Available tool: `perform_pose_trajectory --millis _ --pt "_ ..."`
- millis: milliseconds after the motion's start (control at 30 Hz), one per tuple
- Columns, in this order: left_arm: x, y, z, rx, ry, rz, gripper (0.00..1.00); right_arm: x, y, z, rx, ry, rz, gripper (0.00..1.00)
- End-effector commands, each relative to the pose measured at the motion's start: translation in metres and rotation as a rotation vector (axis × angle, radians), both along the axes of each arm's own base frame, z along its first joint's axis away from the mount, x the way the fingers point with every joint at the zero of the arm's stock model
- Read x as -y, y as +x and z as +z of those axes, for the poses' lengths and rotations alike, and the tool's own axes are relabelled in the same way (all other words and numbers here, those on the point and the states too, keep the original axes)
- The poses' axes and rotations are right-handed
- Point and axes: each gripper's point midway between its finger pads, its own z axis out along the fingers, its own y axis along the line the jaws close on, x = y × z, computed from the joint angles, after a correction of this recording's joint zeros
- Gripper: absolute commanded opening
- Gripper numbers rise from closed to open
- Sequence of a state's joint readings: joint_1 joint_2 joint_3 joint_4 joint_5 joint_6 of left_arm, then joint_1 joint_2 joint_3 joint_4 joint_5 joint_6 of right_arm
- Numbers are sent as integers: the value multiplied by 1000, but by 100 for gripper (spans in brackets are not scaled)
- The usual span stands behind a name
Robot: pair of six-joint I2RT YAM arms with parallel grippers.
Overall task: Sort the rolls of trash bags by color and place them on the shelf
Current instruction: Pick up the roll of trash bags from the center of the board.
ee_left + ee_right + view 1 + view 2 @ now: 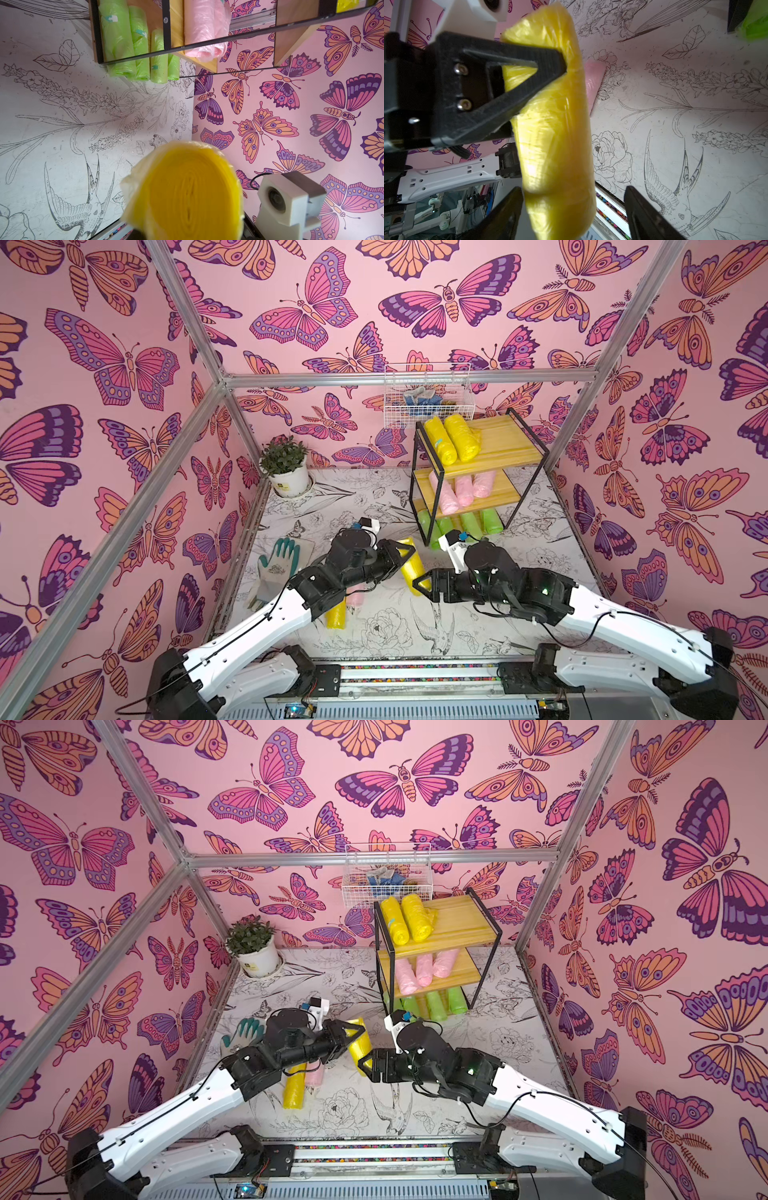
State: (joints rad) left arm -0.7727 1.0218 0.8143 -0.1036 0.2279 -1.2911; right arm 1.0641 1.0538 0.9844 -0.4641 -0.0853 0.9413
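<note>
A yellow roll (pixel 410 568) (pixel 554 124) hangs above the table's middle, and my left gripper (pixel 405 555) is shut on its upper part. Its end covers the lower middle of the left wrist view (pixel 187 193) and hides the jaws. My right gripper (pixel 419 585) (pixel 573 189) stands open around the roll's lower end, with a gap beside one finger. The shelf (pixel 503 448) holds two yellow rolls (pixel 453 439) on top, three pink rolls (pixel 461 489) in the middle and several green rolls (pixel 469 522) at the bottom. Another yellow roll (pixel 336 614) and a pink roll (pixel 355 599) lie under my left arm.
A grey-and-green glove (pixel 276 568) lies at the table's left. A potted plant (pixel 286 468) stands in the back left corner. A white wire basket (pixel 428 396) hangs on the back wall above the shelf. Aluminium posts frame the table.
</note>
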Motion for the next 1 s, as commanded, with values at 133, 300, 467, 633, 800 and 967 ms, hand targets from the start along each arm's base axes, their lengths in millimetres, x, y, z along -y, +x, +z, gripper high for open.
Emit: perform_pose_trajectory --millis 133,300,467,633,800,967 --pt "-1 1 13 34 -54 16 0 -10 0 13 44 25 13 73" --pt "3 -1 11 19 -56 -5 0 -8 4 11 53 18 -6 62" --pt "6 -1 11 15 -61 -19 0 -10 5 7 48 12 -8 33" --pt "11 -2 7 -4 -63 -42 37 -5 8 3 49 -16 -39 0" --pt "12 -4 1 -26 -42 -67 100 20 18 21 158 -86 -83 0" --pt "-8 -2 -3 5 43 -21 100 58 37 51 258 -170 -148 0"
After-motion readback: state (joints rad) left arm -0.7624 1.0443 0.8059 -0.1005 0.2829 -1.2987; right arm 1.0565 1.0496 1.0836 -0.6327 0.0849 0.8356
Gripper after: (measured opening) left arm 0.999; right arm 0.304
